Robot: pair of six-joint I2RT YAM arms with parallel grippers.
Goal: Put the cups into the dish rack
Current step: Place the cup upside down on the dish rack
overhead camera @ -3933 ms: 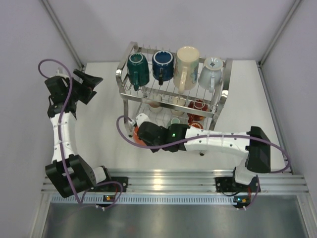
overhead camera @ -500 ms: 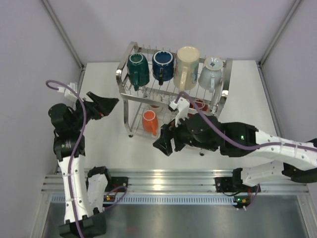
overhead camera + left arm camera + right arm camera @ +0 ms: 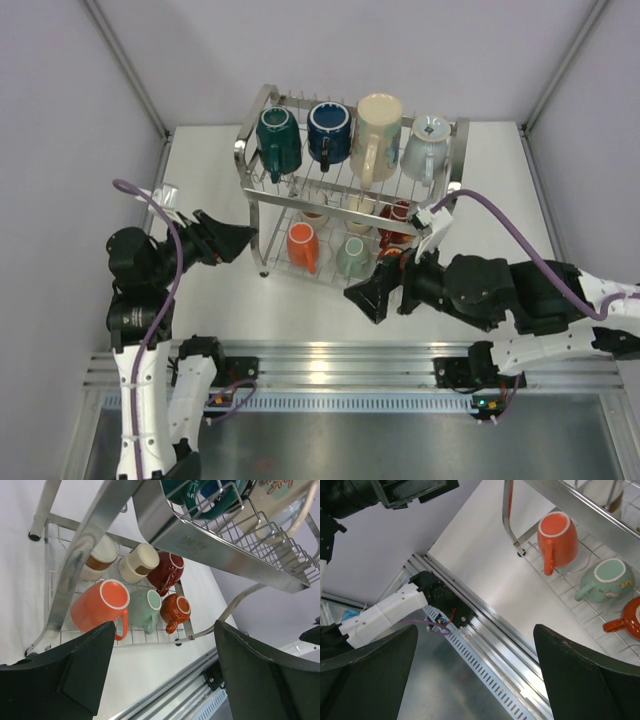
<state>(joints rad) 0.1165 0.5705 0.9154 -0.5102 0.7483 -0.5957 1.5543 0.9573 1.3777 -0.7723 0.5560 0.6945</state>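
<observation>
The dish rack stands mid-table on two tiers. Its top tier carries teal, navy, cream and pale blue-grey cups. On the lower tier lie an orange cup, a mint cup, a small orange-red cup, a dark red cup and two cream ones behind. My left gripper hangs open and empty just left of the rack. In front of the rack, my right gripper is open wide and empty.
The aluminium rail carrying both arm bases runs along the near table edge. Grey walls close in the left, back and right. The left arm's base shows in the right wrist view.
The orange cup that my right gripper held earlier now lies on the lower tier. That gripper has drawn back to the right and opened wide. My left gripper has moved closer to the rack.
</observation>
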